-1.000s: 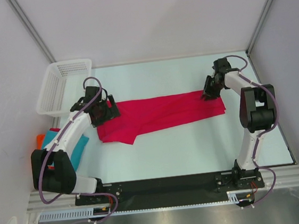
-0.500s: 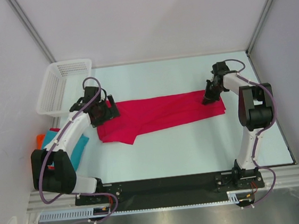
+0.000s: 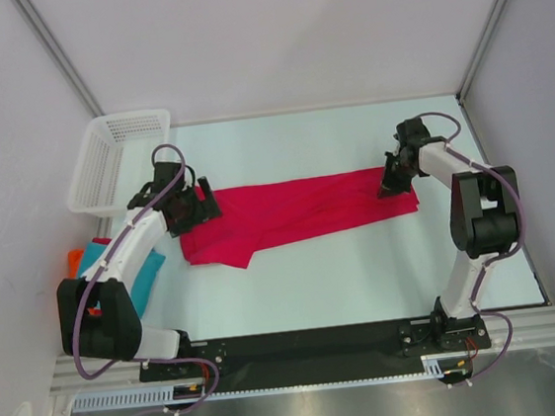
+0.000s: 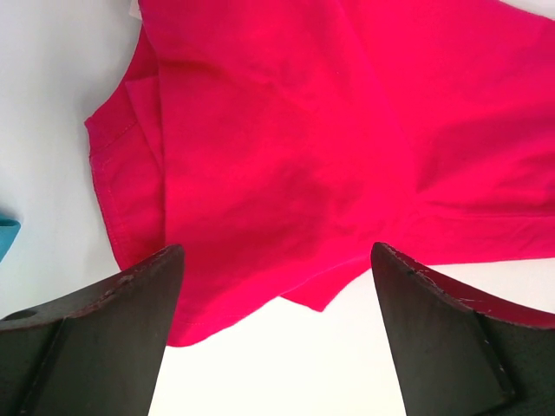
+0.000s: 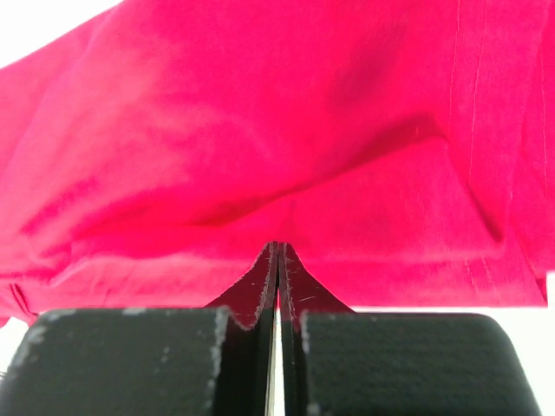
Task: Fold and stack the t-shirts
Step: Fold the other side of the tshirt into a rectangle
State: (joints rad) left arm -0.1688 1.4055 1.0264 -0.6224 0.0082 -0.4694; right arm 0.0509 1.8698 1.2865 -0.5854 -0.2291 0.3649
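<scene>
Along the near edge, the pale, smooth table (image 3: pixel 344 271) is lying bare in a broad strip in front of the two arm bases, giving both arms open room. At the left edge, partly under the left arm, a teal cloth t-shirt (image 3: pixel 148 273) is lying bunched, hanging a little over the side. An orange cloth t-shirt (image 3: pixel 72 257) is peeking out just beyond it; how they overlap is hidden.

Across the middle, a large crimson-pink cloth t-shirt (image 3: pixel 298 211) is stretching as a long, soft band from left to right. It is thicker and folded over on itself at its left end, flatter and squarer at its right end.

The left claw (image 4: pixel 273 260) is hovering over the folded left end with its black fingers spread wide and nothing between them. Its wrist view is showing a stitched hem and a layered flap that the top view is blurring into one shape, plus a sliver of teal at the picture's left edge.

The right claw (image 5: pixel 277 247) is sitting at the shirt's far right corner, fully closed. Only the wrist view is showing its shut tips over the cloth, with no pinch of it between them.

Beyond the shirt, another bare strip is running to the far edge. A white plastic mesh basket (image 3: pixel 91 178) is standing at the far left corner, overhanging the table.
</scene>
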